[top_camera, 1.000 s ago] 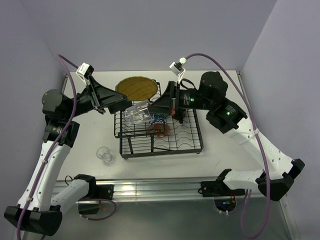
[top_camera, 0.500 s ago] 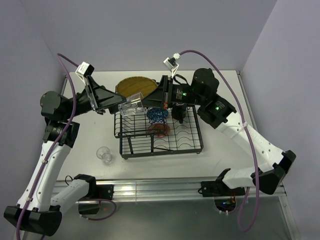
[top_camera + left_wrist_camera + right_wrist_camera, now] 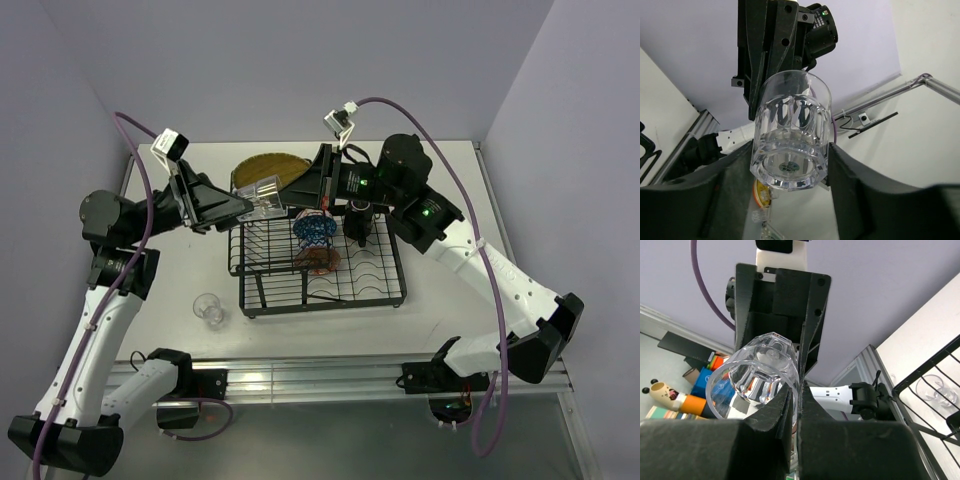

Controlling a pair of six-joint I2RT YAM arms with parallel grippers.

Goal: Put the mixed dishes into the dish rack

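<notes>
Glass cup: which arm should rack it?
Left, probably: the left gripper clasps the clear glass cup by its body, a finger on each side, while the right gripper only pinches its rim.

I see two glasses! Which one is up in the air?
The glass between the left gripper and right gripper; the other glass stands on the table.

Pale lavender walls (image 3: 300,60) enclose a white table (image 3: 320,335).
</notes>
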